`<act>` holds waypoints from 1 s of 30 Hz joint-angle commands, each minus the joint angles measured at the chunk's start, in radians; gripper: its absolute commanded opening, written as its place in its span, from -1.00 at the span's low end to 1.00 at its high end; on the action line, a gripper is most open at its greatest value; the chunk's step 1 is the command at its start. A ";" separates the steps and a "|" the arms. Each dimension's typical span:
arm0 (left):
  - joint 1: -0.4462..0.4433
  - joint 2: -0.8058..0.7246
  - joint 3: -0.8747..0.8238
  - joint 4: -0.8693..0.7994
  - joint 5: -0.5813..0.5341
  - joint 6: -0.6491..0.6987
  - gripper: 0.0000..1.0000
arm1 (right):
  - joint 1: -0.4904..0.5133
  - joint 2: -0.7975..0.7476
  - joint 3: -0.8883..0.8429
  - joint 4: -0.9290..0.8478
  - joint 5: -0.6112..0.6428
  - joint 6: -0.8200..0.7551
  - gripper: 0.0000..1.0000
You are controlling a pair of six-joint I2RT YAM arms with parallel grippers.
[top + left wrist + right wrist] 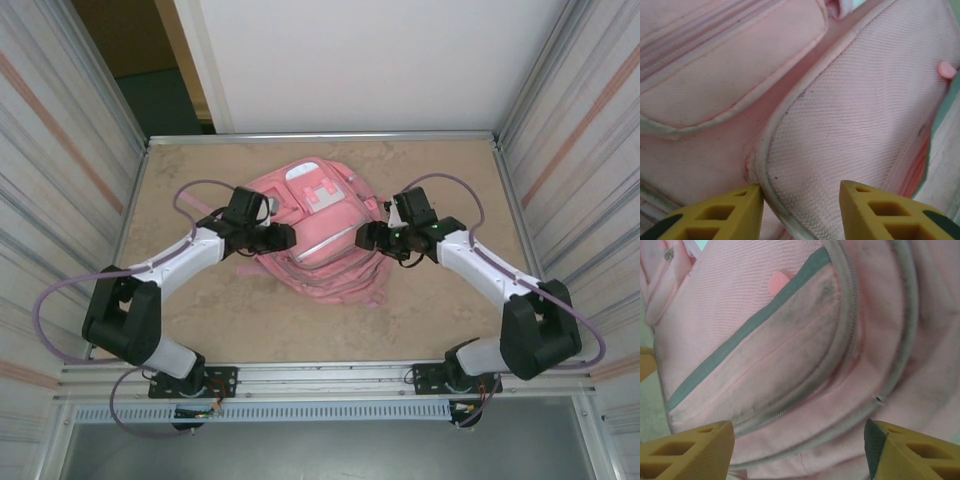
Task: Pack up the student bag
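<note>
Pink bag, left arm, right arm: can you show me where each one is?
student bag (325,270), top view, on its lower pink front.
left arm (185,258), top view, on its white forearm.
right arm (470,262), top view, on its white forearm.

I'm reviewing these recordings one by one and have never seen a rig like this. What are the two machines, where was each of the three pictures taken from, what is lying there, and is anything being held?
These are two robot arms bolted at the near edge of a table. The wide picture comes from a fixed camera above and behind them, so the left arm is on the left and the right arm is on the right. The two close-ups come from a small camera on each wrist, and the yellow jaws at the bottom edge belong to that arm. A pink student bag lies on the table with one arm reaching in from each side. Both pairs of jaws stand open, close to the fabric. Nothing is held.
</note>
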 commanded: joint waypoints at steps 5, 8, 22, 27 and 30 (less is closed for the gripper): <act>-0.001 0.039 -0.025 0.056 -0.015 -0.106 -0.51 | 0.018 0.133 0.032 0.184 0.060 0.115 -0.28; -0.001 0.013 -0.039 0.048 -0.004 -0.123 -0.91 | 0.031 0.205 0.093 0.200 0.054 0.083 -0.58; -0.044 -0.185 -0.221 0.185 0.012 -0.444 -1.00 | -0.033 0.592 0.474 0.322 0.003 -0.060 -0.43; -0.053 -0.182 -0.243 0.284 0.005 -0.577 -1.00 | -0.017 0.472 0.438 0.272 0.212 -0.034 0.20; -0.055 -0.174 -0.213 0.264 -0.005 -0.602 -1.00 | 0.044 0.305 0.310 0.216 0.372 -0.022 0.27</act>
